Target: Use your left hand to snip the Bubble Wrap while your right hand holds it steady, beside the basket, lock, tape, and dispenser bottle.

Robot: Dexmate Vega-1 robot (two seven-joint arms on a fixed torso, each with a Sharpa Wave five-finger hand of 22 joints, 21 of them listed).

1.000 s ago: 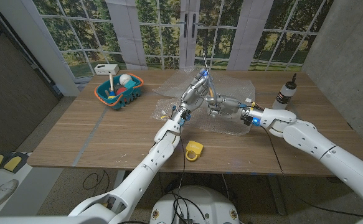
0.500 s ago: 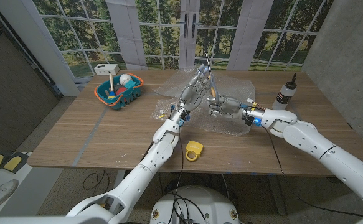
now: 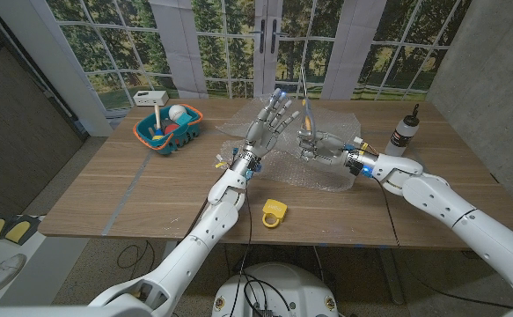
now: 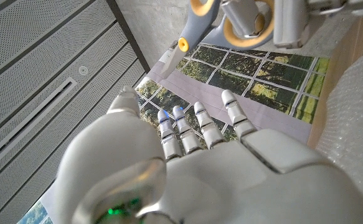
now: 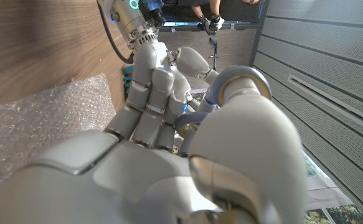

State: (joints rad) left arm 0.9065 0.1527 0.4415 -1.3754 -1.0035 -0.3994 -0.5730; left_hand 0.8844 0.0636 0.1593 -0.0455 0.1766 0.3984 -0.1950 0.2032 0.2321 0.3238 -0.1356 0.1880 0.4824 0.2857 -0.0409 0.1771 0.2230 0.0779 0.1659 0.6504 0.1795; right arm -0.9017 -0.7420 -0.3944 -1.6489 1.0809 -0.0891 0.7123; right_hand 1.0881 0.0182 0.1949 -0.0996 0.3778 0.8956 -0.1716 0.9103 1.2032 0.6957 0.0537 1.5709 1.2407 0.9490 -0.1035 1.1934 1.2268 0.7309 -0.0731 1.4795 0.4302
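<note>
right now your left hand (image 3: 272,119) is lifted above the wooden table (image 3: 133,189) with its fingers spread and nothing in them, while your right hand (image 3: 319,143) grips the scissors (image 3: 306,104), blades pointing up, over the bubble wrap (image 3: 322,172), which lies spread across the middle and far side of the table. you've got the basket (image 3: 170,129) at the far left, the yellow lock (image 3: 274,212) near the front edge and the dispenser bottle (image 3: 404,130) at the far right. behind the table you see windowed doors (image 3: 269,44) with greenery and grey walls either side.
</note>
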